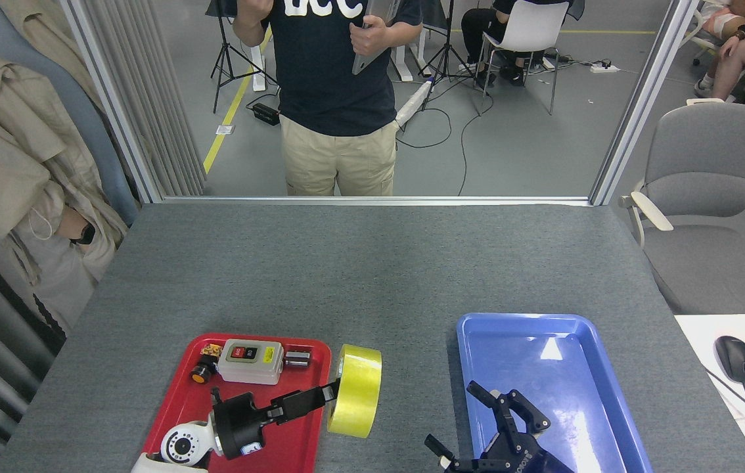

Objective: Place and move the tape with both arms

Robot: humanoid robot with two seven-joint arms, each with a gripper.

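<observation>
Tape held up between the trays

Our left hand (332,393) grips the one yellow tape roll (355,391) by its rim, on edge above the counter (372,263), at the red tray's (179,410) three o'clock. Our right hand (477,427), fingers spread, moves from the one blue tray (599,374) towards the roll. We judge the roll light, stiff, slick; take its free rim.

Robot lab: tripods (441,46), floor cables (438,125), office chairs (707,190).
</observation>
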